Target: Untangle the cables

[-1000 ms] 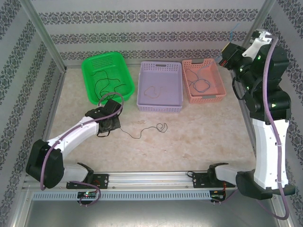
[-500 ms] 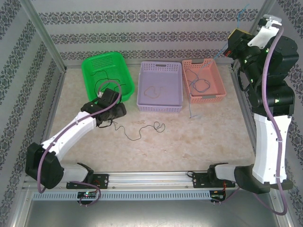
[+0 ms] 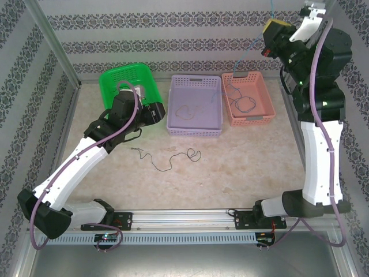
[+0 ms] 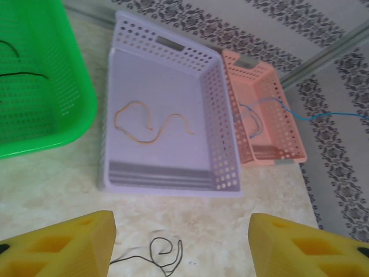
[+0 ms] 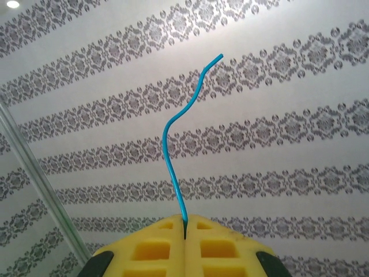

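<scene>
Pinching a blue cable (image 5: 173, 167) between closed yellow pads, the right gripper (image 5: 184, 225) is raised high near the back wall. The strand seems to trail down toward the salmon basket (image 3: 268, 118), though it is too thin to trace. The left gripper (image 4: 183, 242) hangs wide open and empty above a black cable (image 3: 171, 163) lying loose on the table (image 3: 248, 164). A tan cable (image 4: 153, 137) lies in the lilac basket (image 4: 173, 49).

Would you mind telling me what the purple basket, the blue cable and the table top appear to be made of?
The purple basket: moulded plastic, satin finish, judging by its uniform colour and regular perforated walls. The blue cable: probably plastic-sheathed wire, smooth, holding soft bends. The table top: beige marbled pattern, perhaps laminate or vinyl; the look leaves it open.
</scene>
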